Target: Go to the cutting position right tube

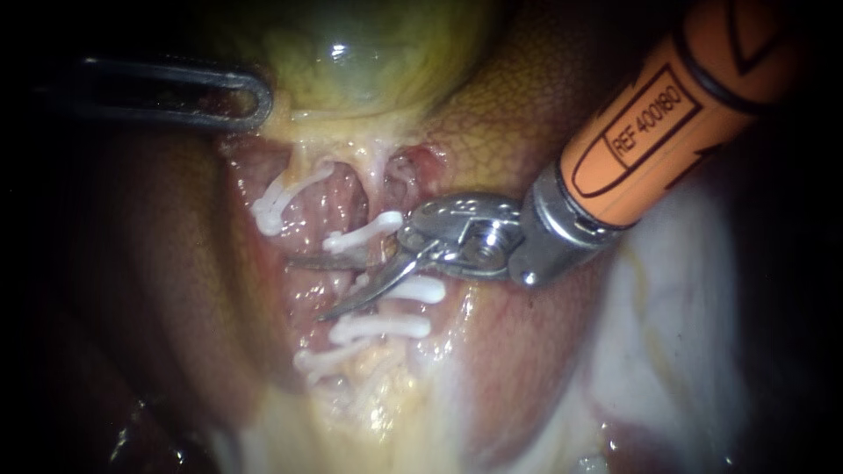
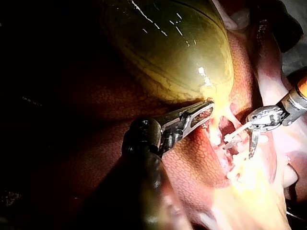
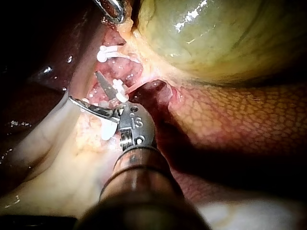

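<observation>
Glossy yellow-green gallbladder [image 1: 369, 53] fills top centre of frame; liver [image 1: 492, 132], mottled red-brown, lies to its right & below; pale yellowish tissue [image 1: 378, 417] at bottom centre w/ wet sheen

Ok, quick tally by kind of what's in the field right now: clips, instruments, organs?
White plastic clips: 5 that I can make out
Slender metal instruments: 2, left instrument and right instrument
Yellow-green gallbladder: 1
Reddish-brown liver: 1
Total: 9
</observation>
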### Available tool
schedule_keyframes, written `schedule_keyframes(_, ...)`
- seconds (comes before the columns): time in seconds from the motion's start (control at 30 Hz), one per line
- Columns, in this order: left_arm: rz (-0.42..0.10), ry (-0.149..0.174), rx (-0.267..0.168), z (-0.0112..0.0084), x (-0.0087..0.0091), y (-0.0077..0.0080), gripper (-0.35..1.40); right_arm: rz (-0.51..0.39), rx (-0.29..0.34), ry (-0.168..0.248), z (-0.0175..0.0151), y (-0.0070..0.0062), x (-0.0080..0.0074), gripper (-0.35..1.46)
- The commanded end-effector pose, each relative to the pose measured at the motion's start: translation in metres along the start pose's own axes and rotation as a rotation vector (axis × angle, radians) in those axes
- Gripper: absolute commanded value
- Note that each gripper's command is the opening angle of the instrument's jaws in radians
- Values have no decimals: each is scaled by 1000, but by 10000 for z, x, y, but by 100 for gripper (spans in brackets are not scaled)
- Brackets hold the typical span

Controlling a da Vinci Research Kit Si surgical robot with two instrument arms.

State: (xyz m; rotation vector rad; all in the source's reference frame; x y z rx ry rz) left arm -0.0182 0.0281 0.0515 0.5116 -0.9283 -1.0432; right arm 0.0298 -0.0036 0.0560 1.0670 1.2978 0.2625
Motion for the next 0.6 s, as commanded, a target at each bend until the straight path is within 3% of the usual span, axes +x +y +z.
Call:
schedule_keyframes(0.03,0,0,1,0,0,0,-35,-5,1,3,0,-3,3,71)
schedule_keyframes(0.2,0,0,1,0,0,0,-35,-13,5,5,1,-12,13,73)
schedule_keyframes(0.47,0,0,1,-1,0,0,-35,-14,3,4,-1,-9,10,73)
schedule_keyframes(0.6,0,0,1,-1,-1,0,-35,-17,-31,11,-4,-6,3,73)
